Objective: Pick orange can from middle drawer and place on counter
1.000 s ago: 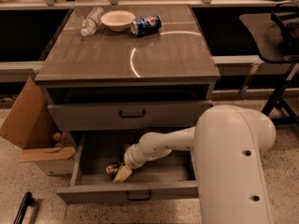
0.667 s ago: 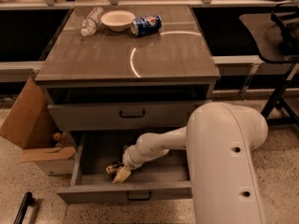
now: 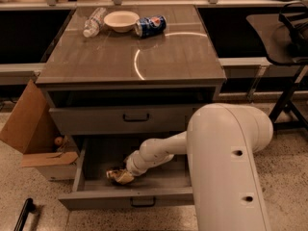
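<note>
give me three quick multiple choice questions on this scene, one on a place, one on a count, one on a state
1. How many things lie on the counter?
A one
B five
C three

2. Where is the orange can?
A on the counter
B in the open drawer
C held up in the air

3. How does the blue can sit?
A on its side
B upright
C stacked on another can

Answers:
1 C: only the bottle, the bowl and the blue can are on it.
2 B: it lies on the drawer floor, with the gripper down at it.
3 A: its length runs along the counter, beside the bowl.
</note>
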You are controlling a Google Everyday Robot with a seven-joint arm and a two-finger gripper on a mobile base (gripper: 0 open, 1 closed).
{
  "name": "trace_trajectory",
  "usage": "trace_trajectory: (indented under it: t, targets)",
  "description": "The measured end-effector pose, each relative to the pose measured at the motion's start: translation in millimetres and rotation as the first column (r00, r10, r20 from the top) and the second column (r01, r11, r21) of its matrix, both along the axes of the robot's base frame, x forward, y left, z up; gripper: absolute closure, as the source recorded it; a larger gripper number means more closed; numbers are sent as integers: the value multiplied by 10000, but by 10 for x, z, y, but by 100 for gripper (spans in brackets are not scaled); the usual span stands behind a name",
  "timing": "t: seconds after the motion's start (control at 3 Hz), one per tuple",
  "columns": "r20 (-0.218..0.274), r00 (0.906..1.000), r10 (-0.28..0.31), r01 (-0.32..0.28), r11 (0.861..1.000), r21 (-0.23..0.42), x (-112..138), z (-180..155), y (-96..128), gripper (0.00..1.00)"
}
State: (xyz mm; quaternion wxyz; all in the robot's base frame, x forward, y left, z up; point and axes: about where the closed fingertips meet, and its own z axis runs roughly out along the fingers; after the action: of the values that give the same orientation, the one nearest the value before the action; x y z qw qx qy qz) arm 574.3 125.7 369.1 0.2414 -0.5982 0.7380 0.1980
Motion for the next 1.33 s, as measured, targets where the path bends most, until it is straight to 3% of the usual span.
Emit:
trace_trajectory:
  t: [0.67,1.0,1.33]
  targets:
    - [71,9999,105,-105,9999,70,-36,65,40,89]
    - [360,9993,22,-42,9985,550,-20,280,-24,100]
    - [688,9975,-179,80,9899,1416,-16,580,-177,100]
